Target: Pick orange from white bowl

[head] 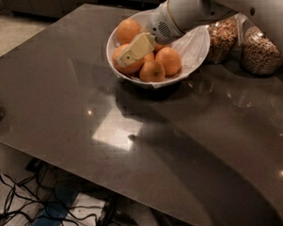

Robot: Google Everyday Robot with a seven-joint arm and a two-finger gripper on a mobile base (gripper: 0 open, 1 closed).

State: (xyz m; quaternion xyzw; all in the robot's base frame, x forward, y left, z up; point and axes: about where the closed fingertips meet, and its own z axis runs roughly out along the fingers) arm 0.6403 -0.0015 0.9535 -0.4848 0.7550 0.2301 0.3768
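Where the white bowl (195, 46) holds oranges (168, 61), the tool (124, 60) lies over one orange (130, 68); open or closed, cannot tell.

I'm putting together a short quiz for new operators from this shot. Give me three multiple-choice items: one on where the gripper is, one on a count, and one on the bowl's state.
1. Where is the gripper?
A. Down in the white bowl, at the oranges
B. Far to the left, away from the bowl
C. Lifted well clear above the bowl

2. How many glass jars of cereal stand beside the bowl?
A. One
B. Two
C. Four

3. What state is the white bowl in?
A. Upside down
B. Upright, holding oranges
C. Upright but empty

Answers:
1 A: the gripper's tip lies over an orange inside the bowl's rim.
2 B: two jars stand together on the picture's right.
3 B: the bowl's opening faces up, with oranges piled in it.
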